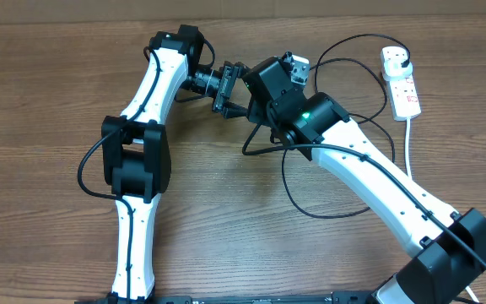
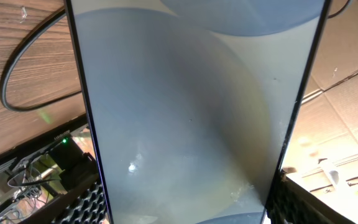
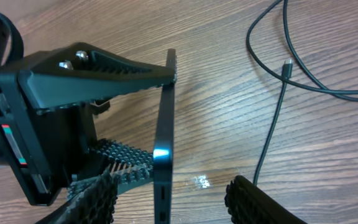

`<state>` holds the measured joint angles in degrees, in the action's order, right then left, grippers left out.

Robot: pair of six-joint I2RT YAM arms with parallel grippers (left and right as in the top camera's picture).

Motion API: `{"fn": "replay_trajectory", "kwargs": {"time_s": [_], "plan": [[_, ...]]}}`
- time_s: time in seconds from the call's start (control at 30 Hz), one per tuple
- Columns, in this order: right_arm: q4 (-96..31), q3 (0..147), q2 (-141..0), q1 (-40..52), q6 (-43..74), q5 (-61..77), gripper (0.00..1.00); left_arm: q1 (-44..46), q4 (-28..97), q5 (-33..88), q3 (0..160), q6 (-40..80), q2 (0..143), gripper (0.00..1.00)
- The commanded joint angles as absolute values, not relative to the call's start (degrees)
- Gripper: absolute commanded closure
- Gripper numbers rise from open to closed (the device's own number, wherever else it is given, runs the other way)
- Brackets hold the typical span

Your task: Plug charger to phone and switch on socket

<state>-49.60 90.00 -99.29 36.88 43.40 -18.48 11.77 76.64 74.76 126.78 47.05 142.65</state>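
The phone [image 2: 191, 112] is held off the table, and its pale blue-grey screen fills the left wrist view. My left gripper [image 2: 188, 211] is shut on the phone's two long edges. From the right wrist the phone [image 3: 164, 149] shows edge-on, with ports in its near end. My right gripper [image 3: 176, 202] straddles that end, open, with a gap on each side. The charger cable [image 3: 272, 130] lies on the wood to the right, its connector tip [image 3: 287, 64] loose. Its plug [image 1: 404, 59] sits in the white socket [image 1: 402, 83] at the far right.
The black charger cable loops widely over the table [image 1: 344, 51] between the arms and the socket. The socket's thick white cord [image 1: 408, 143] runs toward the front. My right arm's white link [image 1: 378, 181] crosses the right half. My left arm [image 1: 137, 160] stands at left.
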Motion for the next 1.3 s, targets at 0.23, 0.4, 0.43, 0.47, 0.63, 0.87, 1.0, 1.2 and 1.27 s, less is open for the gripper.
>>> {"fn": "replay_trajectory", "kwargs": {"time_s": [0.23, 0.4, 0.43, 0.47, 0.63, 0.87, 1.0, 1.2, 1.27], "plan": [[-47.2, 91.1, -102.0, 36.8, 43.3, -21.1, 0.49, 12.1, 76.6, 78.0, 128.3, 47.6, 143.0, 0.31], [-47.0, 91.1, -103.3, 36.2, 43.3, -22.3, 0.57, 12.1, 76.6, 78.0, 128.3, 47.6, 143.0, 0.31], [-47.0, 91.1, -103.3, 36.0, 43.3, -22.3, 0.60, 12.1, 76.6, 78.0, 128.3, 47.6, 143.0, 0.31], [-46.9, 91.1, -103.3, 35.9, 43.3, -22.3, 0.62, 12.1, 76.6, 78.0, 128.3, 47.6, 143.0, 0.30], [-46.7, 91.1, -103.3, 35.8, 43.3, -22.1, 0.64, 12.1, 76.6, 78.0, 128.3, 47.6, 143.0, 0.30], [-46.2, 91.1, -103.3, 35.8, 43.3, -21.6, 0.73, 12.1, 76.6, 78.0, 128.3, 47.6, 143.0, 0.30], [-45.8, 91.1, -103.3, 35.8, 43.3, -20.2, 0.76, 12.1, 76.6, 78.0, 128.3, 47.7, 143.0, 0.30], [-45.9, 91.1, -103.3, 35.8, 43.3, -19.2, 0.83, 12.1, 76.6, 78.0, 128.3, 47.7, 143.0, 0.30], [-45.8, 91.1, -103.3, 35.8, 43.3, -19.2, 0.86, 12.1, 76.6, 78.0, 128.3, 47.6, 143.0, 0.29]]}}
